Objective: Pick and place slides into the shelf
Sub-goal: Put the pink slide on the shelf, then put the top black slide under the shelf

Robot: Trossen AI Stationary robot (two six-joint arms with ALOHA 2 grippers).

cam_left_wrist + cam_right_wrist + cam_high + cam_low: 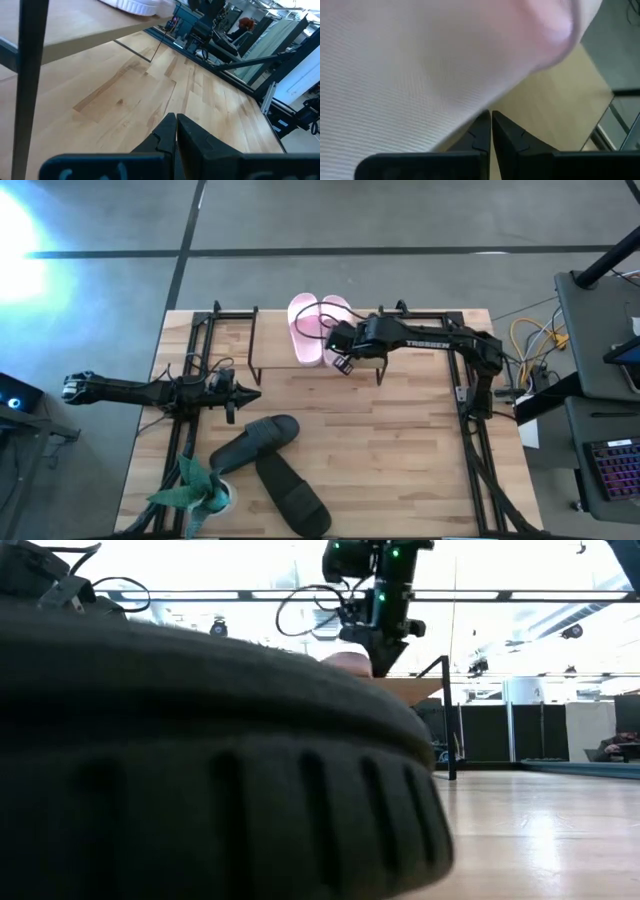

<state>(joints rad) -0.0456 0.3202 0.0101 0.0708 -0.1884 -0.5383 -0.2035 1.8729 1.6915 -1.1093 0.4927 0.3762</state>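
White "TROSSEN" lettering — right arm (440, 335) over pink slides (315, 325).

Both arms were dark, almost black, built from slim tubular links and blocky joint housings. The right arm (430, 338) carried white lettering along its forearm link, and small green indicator lights glowed on the housing above its gripper (378, 645) in the low view. Thin black cables looped beside that housing. The left arm (140, 390) had loose dark wiring bunched just behind its gripper (250, 393). Each gripper's fingers (172, 135) were matt black, angular and wedge-shaped, tapering toward the tips.
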